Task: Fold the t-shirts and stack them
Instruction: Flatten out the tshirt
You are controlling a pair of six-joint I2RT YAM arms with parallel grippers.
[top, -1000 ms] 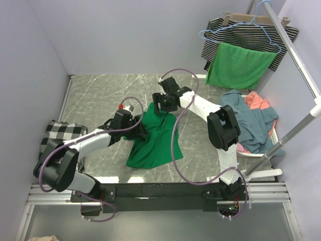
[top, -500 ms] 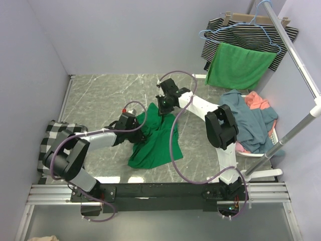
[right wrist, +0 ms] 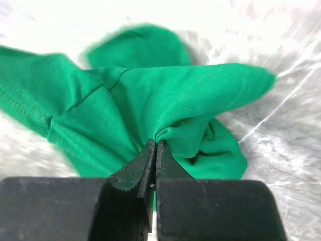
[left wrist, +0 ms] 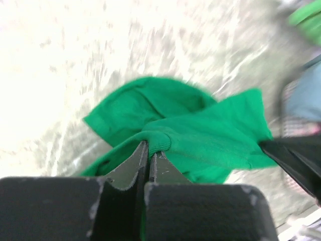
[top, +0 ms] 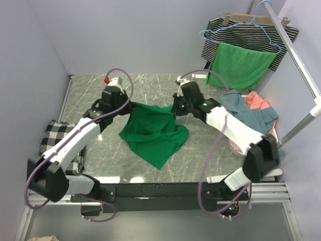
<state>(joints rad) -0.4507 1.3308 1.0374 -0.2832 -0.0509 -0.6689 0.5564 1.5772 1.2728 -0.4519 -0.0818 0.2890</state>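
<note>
Emerald green t-shirt (top: pixel 153 133) is held by two spots along its top edge, roughly mid-bench. That edge is stretched between the arms, and the rest is draped down in a crumpled heap resting on the grey marble-look bench (top: pixel 85 85). The left tool (top: pixel 124 104) is clamped tight on a bunched fold at the shirt's left end; in the wrist view the jaws are pressed together with cloth pinched between them. Same story for the right tool (top: pixel 175 108), which is clenched on a gathered fold at the right end. Off to the right, a dusty blue t-shirt (top: pixel 248 120) and a coral t-shirt (top: pixel 258 102) are piled in a white basket (top: pixel 275 134), apart from the green one. A black-and-white checked cloth (top: pixel 57 133) is parked at the bench's left edge, under the left arm.
</note>
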